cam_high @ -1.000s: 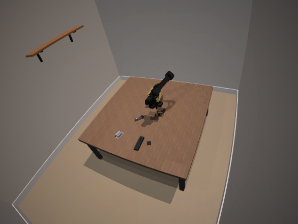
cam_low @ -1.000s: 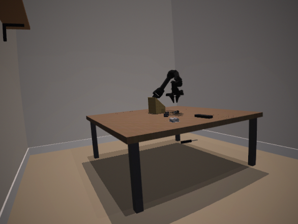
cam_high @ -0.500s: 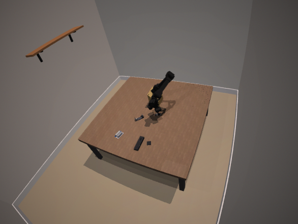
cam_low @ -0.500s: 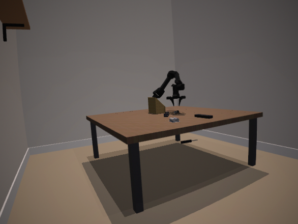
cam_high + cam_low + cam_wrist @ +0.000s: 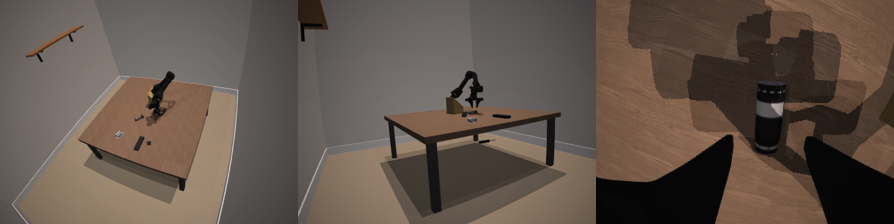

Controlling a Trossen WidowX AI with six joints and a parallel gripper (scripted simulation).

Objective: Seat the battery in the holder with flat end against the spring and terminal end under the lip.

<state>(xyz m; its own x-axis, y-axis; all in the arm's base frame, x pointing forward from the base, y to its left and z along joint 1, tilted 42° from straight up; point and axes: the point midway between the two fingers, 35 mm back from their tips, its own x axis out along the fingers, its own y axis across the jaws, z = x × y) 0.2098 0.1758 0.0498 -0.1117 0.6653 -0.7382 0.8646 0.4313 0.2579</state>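
Below, black banded cylindrical battery (image 5: 770,116) on woodgrain table (image 5: 656,136), hand (image 5: 768,152) spread, empty.

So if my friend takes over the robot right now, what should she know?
Gripper: open, holding nothing, hanging just above the table.
Battery: lying on the table, lined up between the fingers, not touched.
Holder: on the table left of the gripper in the top view, apparently with no battery in it.
Done: gripper lined up over the battery.
Left: lower, grip the battery, seat it flat in the holder, flat end against the spring, let go.
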